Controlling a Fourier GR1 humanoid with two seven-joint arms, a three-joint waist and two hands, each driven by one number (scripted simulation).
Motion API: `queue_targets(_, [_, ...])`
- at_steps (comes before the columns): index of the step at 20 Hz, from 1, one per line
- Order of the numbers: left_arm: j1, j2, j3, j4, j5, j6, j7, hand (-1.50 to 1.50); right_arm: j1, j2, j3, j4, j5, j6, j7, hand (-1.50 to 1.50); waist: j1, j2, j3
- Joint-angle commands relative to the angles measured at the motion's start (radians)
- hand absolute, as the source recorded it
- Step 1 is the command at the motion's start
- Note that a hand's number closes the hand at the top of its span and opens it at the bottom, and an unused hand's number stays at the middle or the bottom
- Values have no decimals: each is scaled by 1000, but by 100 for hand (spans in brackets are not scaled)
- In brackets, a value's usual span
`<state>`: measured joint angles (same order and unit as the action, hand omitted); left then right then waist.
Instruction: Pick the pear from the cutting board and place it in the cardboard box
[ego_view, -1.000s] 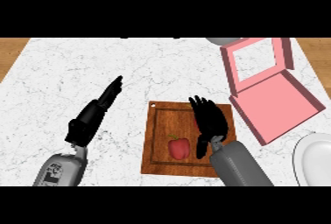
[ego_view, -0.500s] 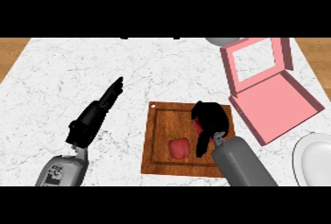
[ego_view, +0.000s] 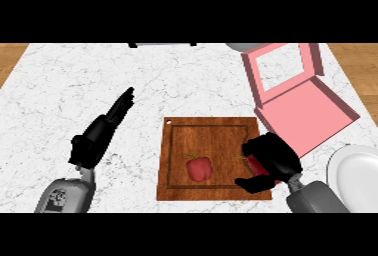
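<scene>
One pear (ego_view: 198, 168) lies mid cutting board (ego_view: 214, 137), long axis roughly along board's length, stem end pointing away from robot. Right hand (ego_view: 272, 159) just beside it at board's right edge, fingers curled round a red fruit. Left hand (ego_view: 100, 135) rests straight-fingered on surface (ego_view: 74, 75).

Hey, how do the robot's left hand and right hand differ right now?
The left hand has straight fingers; the right hand is curled round a red fruit. The left hand lies over bare counter; the right hand is over the cutting board, at its right edge. Both are black.
</scene>
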<state>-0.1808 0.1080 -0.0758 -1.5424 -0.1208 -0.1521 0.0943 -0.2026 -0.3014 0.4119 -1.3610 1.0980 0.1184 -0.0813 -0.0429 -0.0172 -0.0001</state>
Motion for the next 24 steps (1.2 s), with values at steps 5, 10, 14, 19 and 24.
queue_targets(5, [42, -2, 15, 2, -2, 18, -14, 0, 278, -399, -186, -278, -199, -240, -498, 150, -40, 2, 1])
queue_targets(10, [48, -9, -12, -34, -12, 11, -6, 0, 432, -532, -426, -366, -501, -208, -729, 150, -23, 5, 1])
queue_targets(14, [6, 29, 37, -24, 21, -18, 1, 0, 586, -609, -592, -465, -695, -117, -857, 150, -31, 5, -1])
queue_targets(19, [102, -22, -31, -59, -29, 20, -30, 0, 706, -608, -831, -526, -952, 24, -914, 150, -14, 4, -1])
queue_targets(24, [61, 0, -8, -71, -8, -6, -5, 0, 769, -608, -1041, -568, -1144, 196, -805, 150, 8, 10, -2])
